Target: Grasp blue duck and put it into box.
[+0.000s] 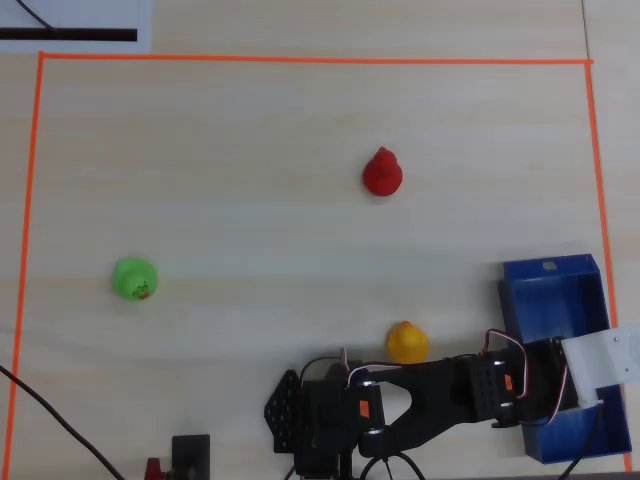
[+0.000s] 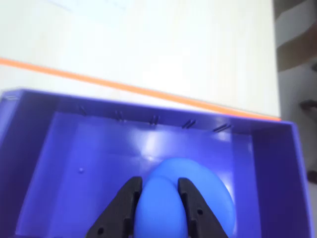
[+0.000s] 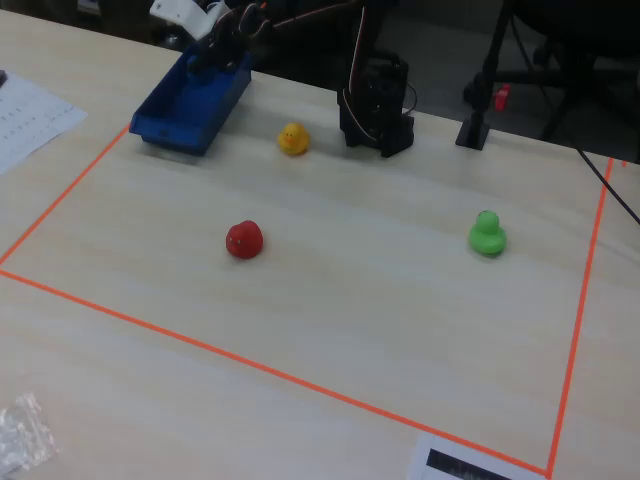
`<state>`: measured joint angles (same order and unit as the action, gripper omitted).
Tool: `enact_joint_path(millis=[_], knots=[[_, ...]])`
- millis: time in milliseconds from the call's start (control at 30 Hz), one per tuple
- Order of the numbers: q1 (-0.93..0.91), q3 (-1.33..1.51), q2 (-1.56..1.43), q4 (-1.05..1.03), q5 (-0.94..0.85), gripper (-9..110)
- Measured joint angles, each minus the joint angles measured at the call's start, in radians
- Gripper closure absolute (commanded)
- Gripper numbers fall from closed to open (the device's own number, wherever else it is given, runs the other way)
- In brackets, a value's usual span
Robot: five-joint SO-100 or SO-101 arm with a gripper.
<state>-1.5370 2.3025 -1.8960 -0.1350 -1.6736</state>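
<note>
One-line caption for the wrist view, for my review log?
Tool shut on the blue duck over the floor of the box, orange tape line on the table beyond.

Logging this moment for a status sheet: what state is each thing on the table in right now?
blue duck: held between the claw's fingers, over the box floor.
claw: shut on the blue duck, above the box.
box: open-topped, otherwise empty as far as seen.
red duck: loose on the table.
yellow duck: loose, near the arm base.
green duck: loose, far from the box.
</note>
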Motion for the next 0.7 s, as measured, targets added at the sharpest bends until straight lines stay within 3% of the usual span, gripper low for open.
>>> enact_joint_path(millis=[167,333,400,600,700], knots=[[-0.002,0.060,0.040,0.091,-0.009,78],[0.000,0.084,0.051,0.181,-0.002,72],[0.006,0.084,0.051,0.198,0.032,74],[0.092,0.014,0.017,0.146,0.196,101],[0.195,-0.037,-0.081,0.040,0.302,101]])
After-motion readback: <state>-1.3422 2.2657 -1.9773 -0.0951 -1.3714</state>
